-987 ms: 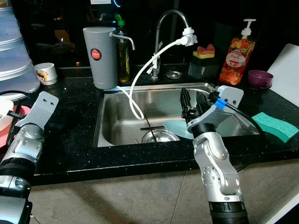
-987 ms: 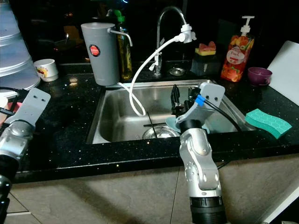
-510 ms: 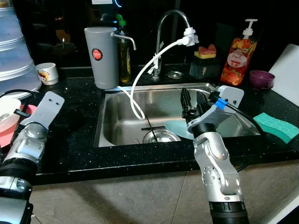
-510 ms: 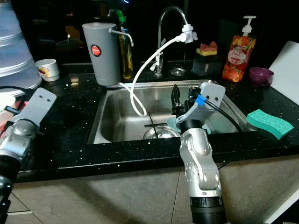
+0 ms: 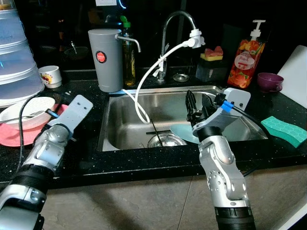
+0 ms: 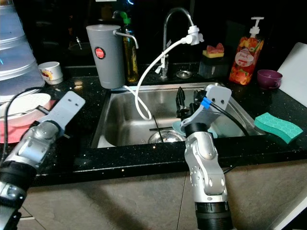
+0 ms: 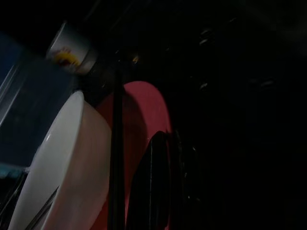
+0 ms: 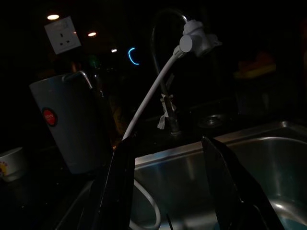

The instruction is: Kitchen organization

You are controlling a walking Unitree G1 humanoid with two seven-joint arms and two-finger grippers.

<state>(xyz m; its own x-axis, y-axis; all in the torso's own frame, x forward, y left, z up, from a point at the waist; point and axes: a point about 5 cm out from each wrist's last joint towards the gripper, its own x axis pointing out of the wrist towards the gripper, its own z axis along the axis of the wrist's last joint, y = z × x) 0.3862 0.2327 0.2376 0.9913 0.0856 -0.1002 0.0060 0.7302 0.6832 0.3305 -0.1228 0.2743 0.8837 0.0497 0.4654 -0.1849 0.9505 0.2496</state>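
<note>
Now the right gripper (image 5: 197, 101) hovers over the sink (image 5: 120, 122), fingers spread, with a pale blue plate (image 5: 182, 132) just below at six o'clock. Off at nine o'clock, the left gripper (image 7: 158, 191) carries a pink plate with a white bowl (image 5: 26, 108) on it toward the sink.

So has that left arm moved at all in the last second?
Yes. The left gripper has swung forward and inward, toward the sink. Its grey wrist plate now lies beside the white bowl on the pink plate.
</note>
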